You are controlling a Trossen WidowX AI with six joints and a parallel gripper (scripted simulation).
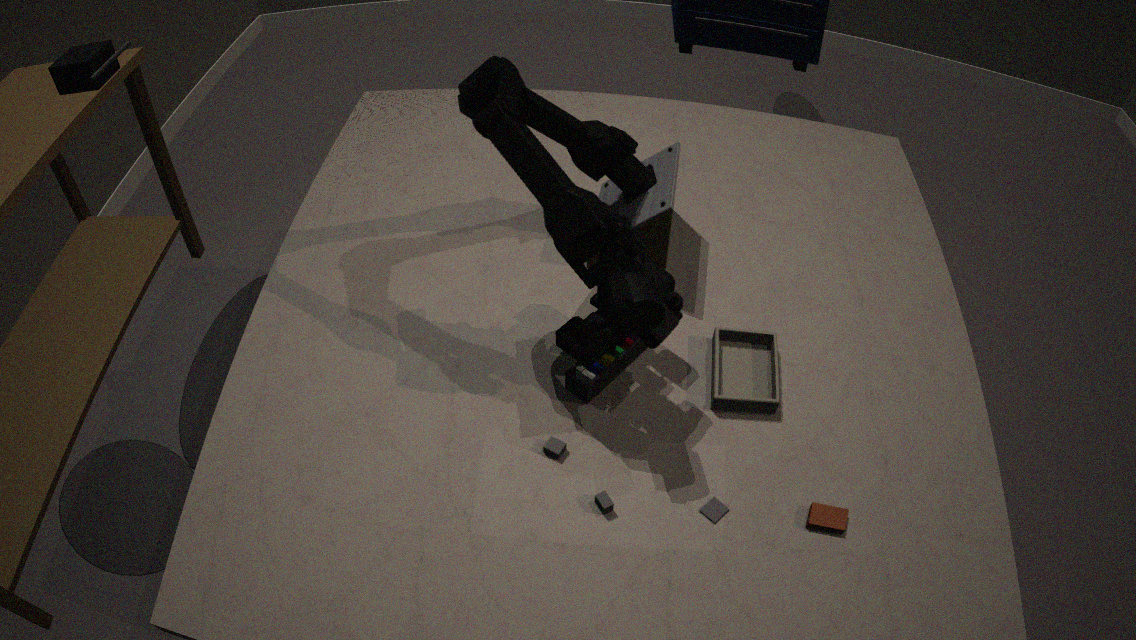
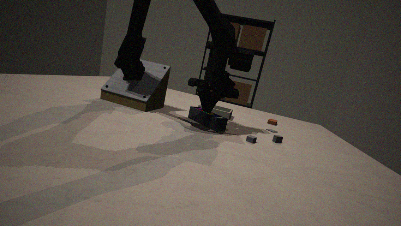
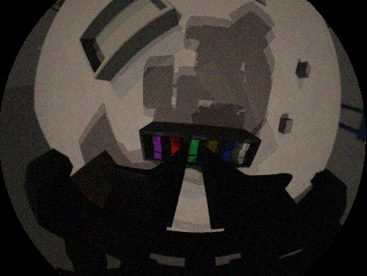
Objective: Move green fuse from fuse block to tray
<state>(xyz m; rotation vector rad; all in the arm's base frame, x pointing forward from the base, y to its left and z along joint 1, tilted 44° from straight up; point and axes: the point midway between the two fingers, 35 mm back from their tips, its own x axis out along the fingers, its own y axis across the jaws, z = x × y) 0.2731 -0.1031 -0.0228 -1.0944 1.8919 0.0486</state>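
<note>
My pincer [image 3: 194, 175] sits just above the fuse block [image 3: 197, 148], fingers set narrow with a gap, gripping nothing. Wrist view: green fuse [image 3: 194, 151] lines up with that gap, seated in its slot between the red fuse [image 3: 175, 146] and yellow fuse [image 3: 212, 146]. Top view has my arm covering half the block, green fuse [image 1: 617, 349] barely visible, but shows the tray [image 1: 744, 372] well apart to the side. Exterior view shows my fingertips [image 2: 208, 109] at the block's top edge; contact unclear.
</note>
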